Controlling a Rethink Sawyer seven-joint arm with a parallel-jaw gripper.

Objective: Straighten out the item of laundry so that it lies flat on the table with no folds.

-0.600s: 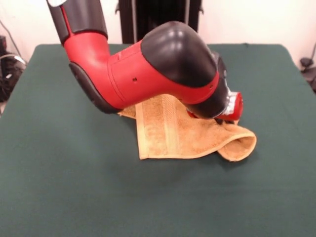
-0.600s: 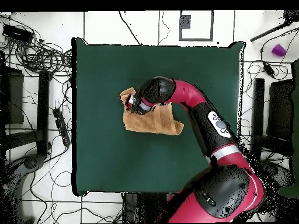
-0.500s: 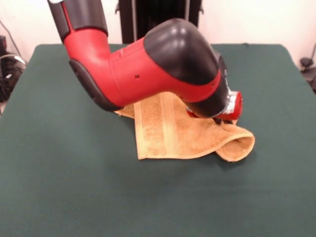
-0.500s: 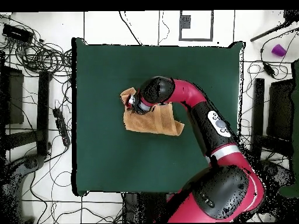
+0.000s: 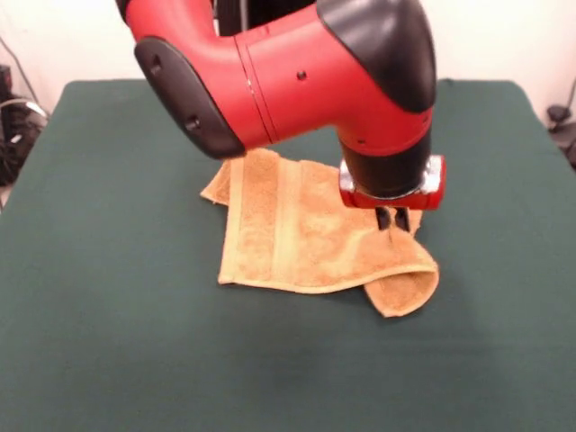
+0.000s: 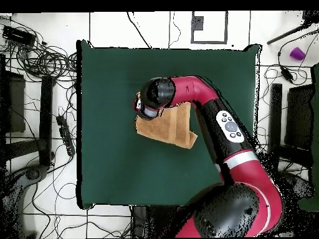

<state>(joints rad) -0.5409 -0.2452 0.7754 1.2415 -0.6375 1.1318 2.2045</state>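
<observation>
**Arm standing over a partly folded towel on the green table**

I am looking at the dark green table [image 5: 99, 360] with my red and black arm [image 5: 288, 67] reaching low across it. I will place everything relative to the towel.

The orange-tan towel [image 5: 297, 238] lies near the middle of the table, well away from every edge. It is not flat. In the front view, most of it rests spread on the cloth, with a woven band [image 5: 283, 225] running across it near the picture's left side. The corner at the picture's lower right is curled over into a rounded flap [image 5: 400, 288] that sits on top of itself. At the far left corner a small bit of cloth pokes out from beneath the arm.

The gripper [image 5: 392, 219] hangs down at a tilt over the towel's right part, just above the curled flap. Its dark fingers [image 5: 384, 217] come out below a red and white wrist ring [image 5: 391, 189]. They look drawn close together, with their tips at the towel's surface, and I cannot tell whether cloth is pinched between them.

In the overhead view, the towel [image 6: 165, 127] shows as a tan patch partly hidden under the arm's end [image 6: 156, 96], which covers its upper left part. The arm [image 6: 230, 131] runs along the towel's right side towards the base at the picture's bottom.
</observation>
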